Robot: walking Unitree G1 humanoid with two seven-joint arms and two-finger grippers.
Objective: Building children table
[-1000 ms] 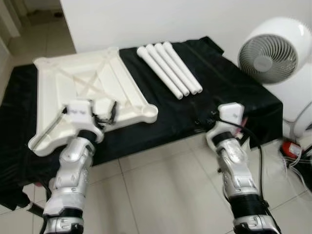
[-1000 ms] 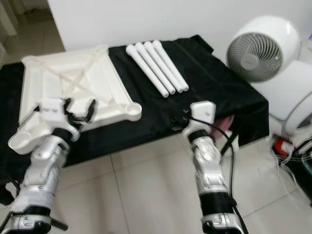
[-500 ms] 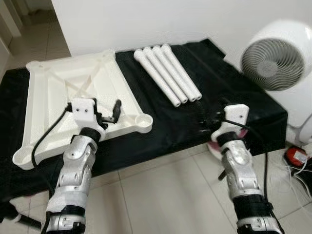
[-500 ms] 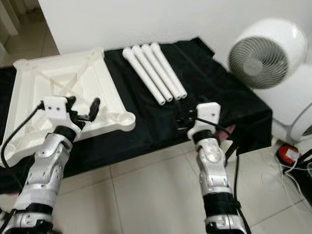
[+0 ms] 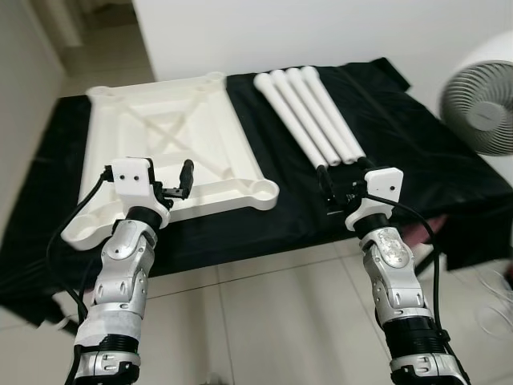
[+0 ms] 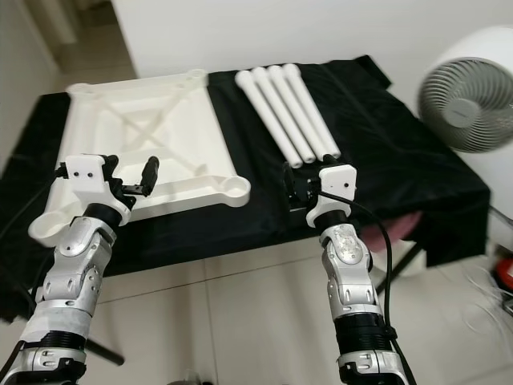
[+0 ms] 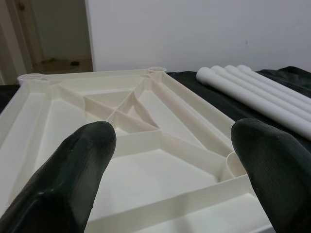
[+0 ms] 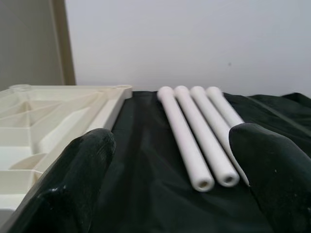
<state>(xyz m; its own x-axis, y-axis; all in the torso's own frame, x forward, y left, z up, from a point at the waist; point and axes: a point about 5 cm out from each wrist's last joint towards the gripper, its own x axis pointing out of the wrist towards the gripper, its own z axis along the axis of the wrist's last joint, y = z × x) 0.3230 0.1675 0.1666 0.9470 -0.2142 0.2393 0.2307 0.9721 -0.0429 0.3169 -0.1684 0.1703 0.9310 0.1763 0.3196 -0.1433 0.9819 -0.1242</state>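
I'm seeing the left gripper (image 5: 178, 186) hanging just over the near edge of the white tabletop (image 5: 172, 144), which is lying upside down with its ribbed underside facing up; the fingers (image 7: 77, 170) are spread wide and holding nothing; from the head view I can't really tell if they're brushing the plastic or just hovering above it. The right gripper (image 5: 330, 191) is sitting over the black cloth (image 5: 417, 152) at the near end of the four white legs (image 5: 313, 116); it's also wide open and empty, fingers (image 8: 73, 179) apart, with the leg ends just ahead of it but not touching.

The left wrist view is giving me what the head camera isn't: the X-shaped ribs, the corner sockets at the far end, and a round socket (image 7: 233, 167) right by one fingertip; it's also catching the legs off to one side on the cloth. The right wrist view is looking straight down the legs, so I'm seeing the hollow open ends (image 8: 204, 184) of the near ones, plus the tabletop's side wall (image 8: 63, 121) next to them. The head views are adding the white fan (image 5: 481, 104) off to the right, past the cloth's edge.

The legs are lying side by side, touching each other, just beside the tabletop's right edge; everything's resting on the cloth.
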